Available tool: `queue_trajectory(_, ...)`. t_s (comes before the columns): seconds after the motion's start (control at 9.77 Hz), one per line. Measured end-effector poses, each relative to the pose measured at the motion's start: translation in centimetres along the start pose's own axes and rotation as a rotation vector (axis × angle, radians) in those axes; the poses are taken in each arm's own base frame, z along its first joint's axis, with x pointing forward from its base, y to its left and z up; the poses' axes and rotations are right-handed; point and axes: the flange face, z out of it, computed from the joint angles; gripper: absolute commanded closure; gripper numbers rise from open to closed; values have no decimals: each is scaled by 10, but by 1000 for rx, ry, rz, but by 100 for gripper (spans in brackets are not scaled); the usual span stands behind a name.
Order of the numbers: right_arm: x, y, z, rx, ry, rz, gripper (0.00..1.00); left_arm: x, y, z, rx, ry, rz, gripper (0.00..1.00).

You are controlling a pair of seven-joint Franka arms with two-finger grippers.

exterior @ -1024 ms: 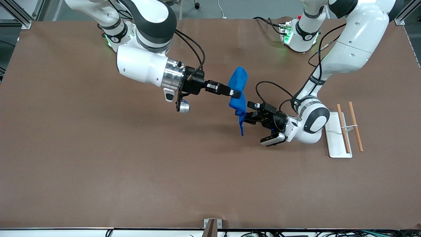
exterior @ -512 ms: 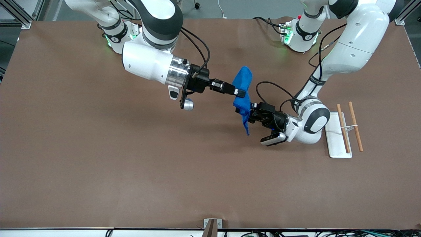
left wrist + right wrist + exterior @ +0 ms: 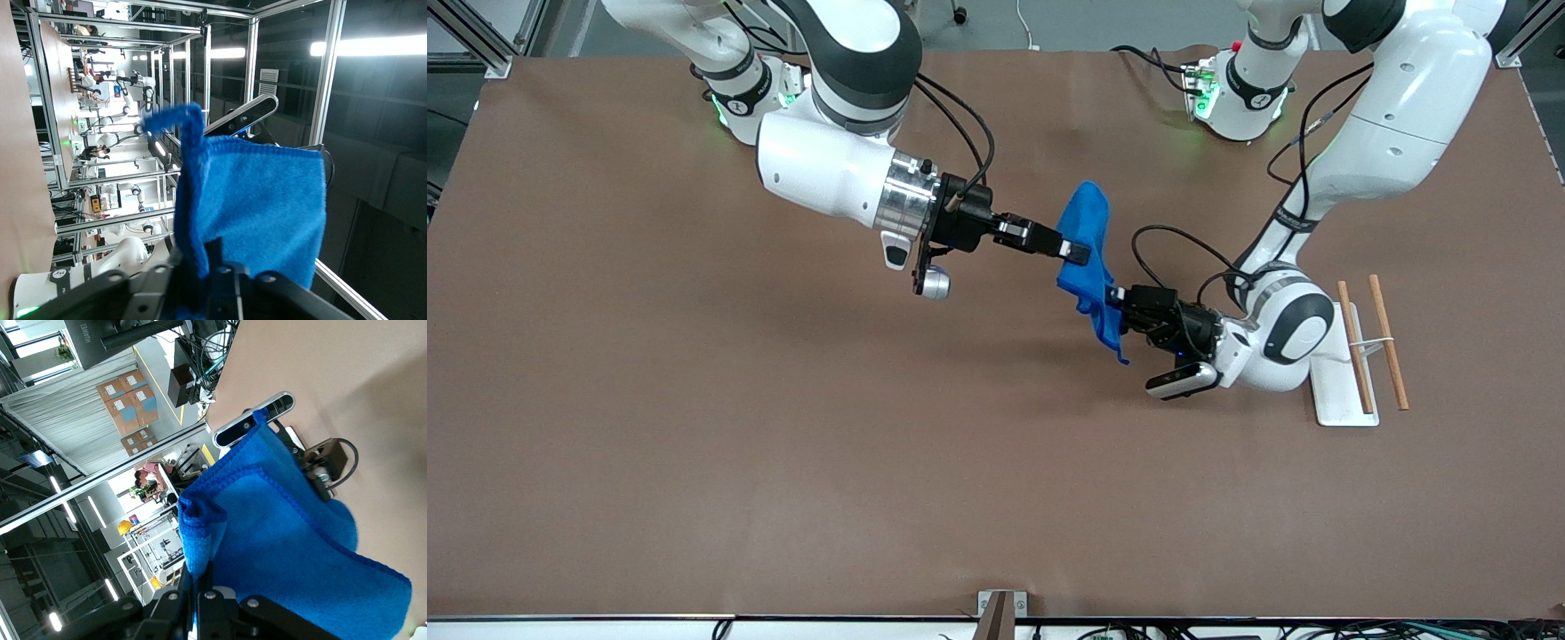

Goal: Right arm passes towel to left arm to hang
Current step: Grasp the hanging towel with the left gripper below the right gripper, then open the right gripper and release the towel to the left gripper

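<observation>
Handover in mid-air. The right gripper, unmoved over the last half second, has its jaws closed on the upper fold of the towel over mid-table. The left gripper has drawn slightly toward the rack at its end of the table, jaws closing on the towel's lower edge — the cloth now stretches between both. Judged: the left arm is taking hold; the right gripper's release comes next.

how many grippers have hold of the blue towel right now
1. The right gripper pinches the towel at its middle, up over the table. The left gripper is still closing on the towel's lower part, just beneath the right one.
</observation>
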Motion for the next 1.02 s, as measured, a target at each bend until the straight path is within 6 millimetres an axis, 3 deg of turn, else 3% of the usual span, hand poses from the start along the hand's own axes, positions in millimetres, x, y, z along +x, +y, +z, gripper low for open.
queue_trajectory(0.1,1,0,-1,1,2,1,62,3,8,-10,2,7,-15,99)
queue_trajectory(0.2,2,0,-1,0,3,1,1,7,19,-15,8,9,-42,100)
queue_trajectory(0.41,13,15,-1,-44,25,-23,0,16,49,-20,43,14,-109,100)
queue_trajectory(0.61,48,36,-19,-150,56,-92,0,24,91,-33,172,0,-189,100)
queue_trajectory(0.82,89,38,-65,-295,37,-190,0,33,139,-40,348,21,-268,100)
queue_trajectory(1.02,124,37,-126,-508,82,-322,0,36,173,-45,566,65,-378,100)
